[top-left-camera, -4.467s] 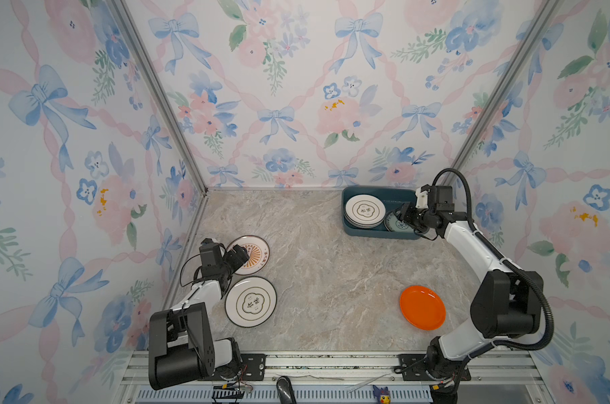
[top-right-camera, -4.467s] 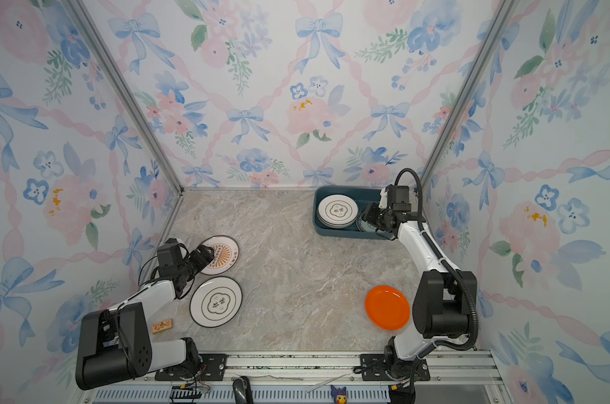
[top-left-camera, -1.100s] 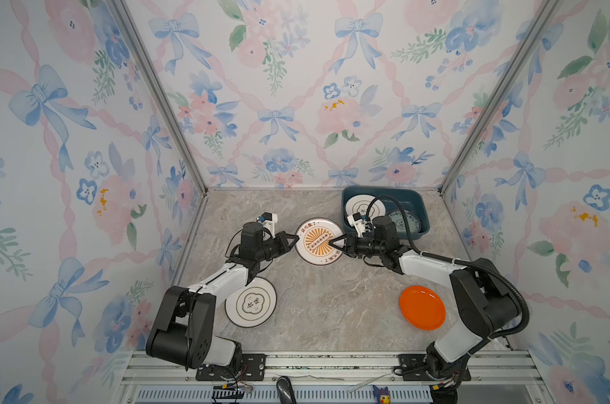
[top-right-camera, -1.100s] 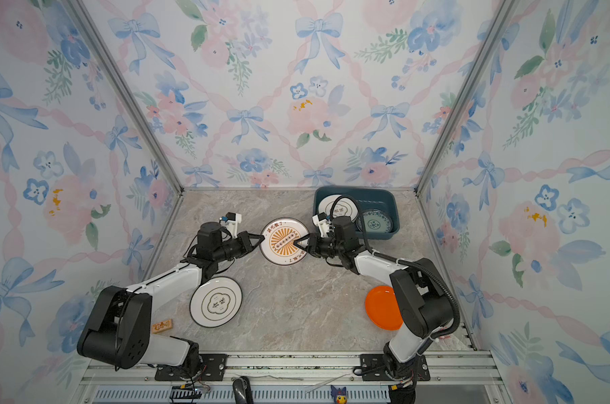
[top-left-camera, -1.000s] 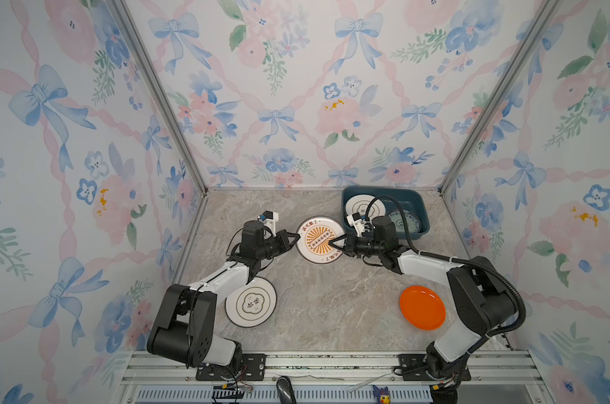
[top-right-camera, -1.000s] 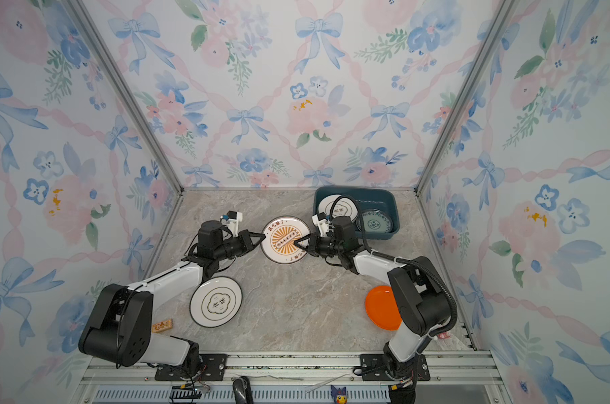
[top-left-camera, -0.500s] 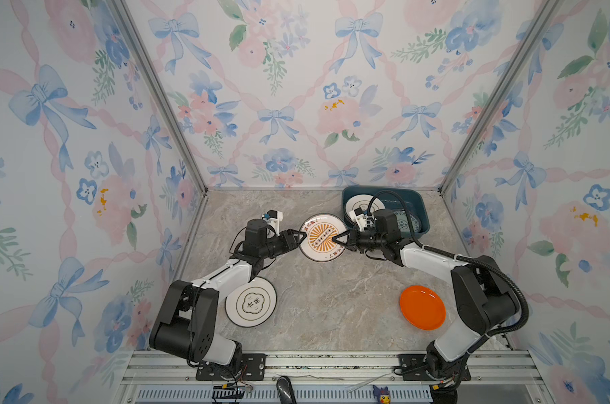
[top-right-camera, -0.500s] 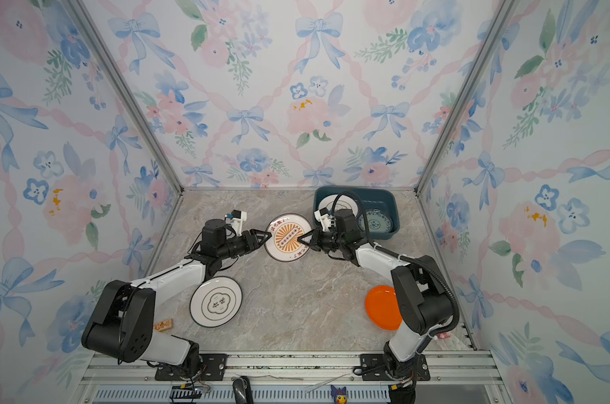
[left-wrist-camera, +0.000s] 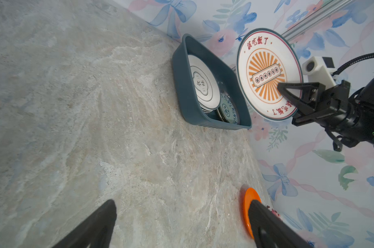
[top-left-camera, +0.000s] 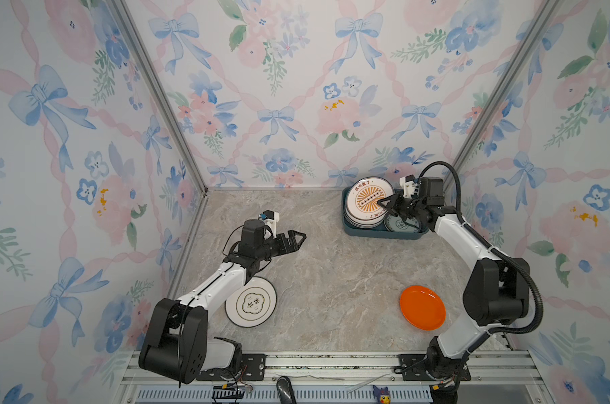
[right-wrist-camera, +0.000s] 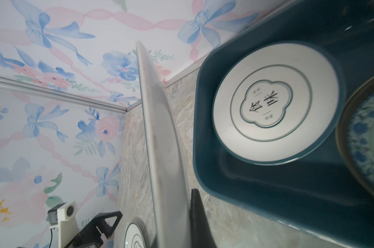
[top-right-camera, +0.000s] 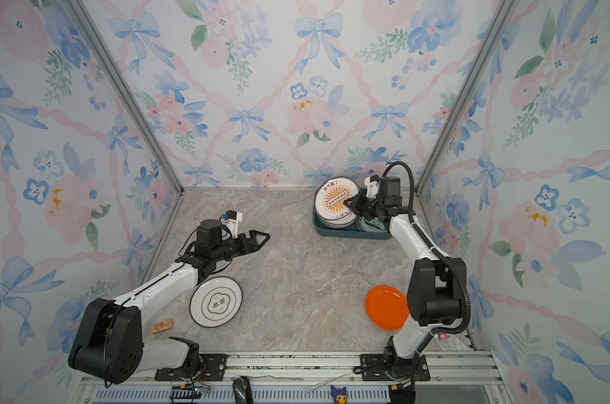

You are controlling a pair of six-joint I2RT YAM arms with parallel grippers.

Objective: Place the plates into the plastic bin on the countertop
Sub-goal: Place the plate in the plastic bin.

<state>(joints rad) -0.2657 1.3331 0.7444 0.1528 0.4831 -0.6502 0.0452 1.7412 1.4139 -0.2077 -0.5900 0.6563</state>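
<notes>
Slippage is the chief risk: the sunburst plate (top-left-camera: 364, 197) is pinched only at its rim by the right hand (top-left-camera: 384, 204), which is clamped on it. It is held tilted above the stack (top-left-camera: 357, 222) in the plastic bin (top-left-camera: 380, 233), so an early release could drop it edge-first onto the plates beneath or over the bin wall. Room for lowering is narrowed by the blue-green patterned plate (top-left-camera: 401, 224) set in the bin directly under that hand. The left hand (top-left-camera: 295, 239) is spread wide and empty over the tabletop (top-left-camera: 331, 273), with an emblem plate (top-left-camera: 251, 302) back beneath its arm and an orange plate (top-left-camera: 422, 307) well apart from both hands, neither in the way.
</notes>
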